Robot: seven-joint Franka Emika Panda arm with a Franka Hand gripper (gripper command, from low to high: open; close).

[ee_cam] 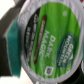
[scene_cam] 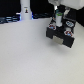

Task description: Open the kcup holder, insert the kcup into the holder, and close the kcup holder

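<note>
Upper right of exterior frame: pincer (scene_cam: 58, 20) hangs over black kcup holder (scene_cam: 61, 35), clamped on kcup (scene_cam: 58, 17), cup directly above holder's open top. Holder sits on white bench (scene_cam: 30, 55). White bottle-like object (scene_cam: 25, 11) upper left, well apart. Wrist view: kcup's green lid (ee_cam: 50, 42) fills frame; teal pad (ee_cam: 11, 42) pressed against cup's side.

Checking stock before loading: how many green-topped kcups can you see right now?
1: the kcup sits in the pincer above the kcup holder. Others may be hidden inside it.
</note>
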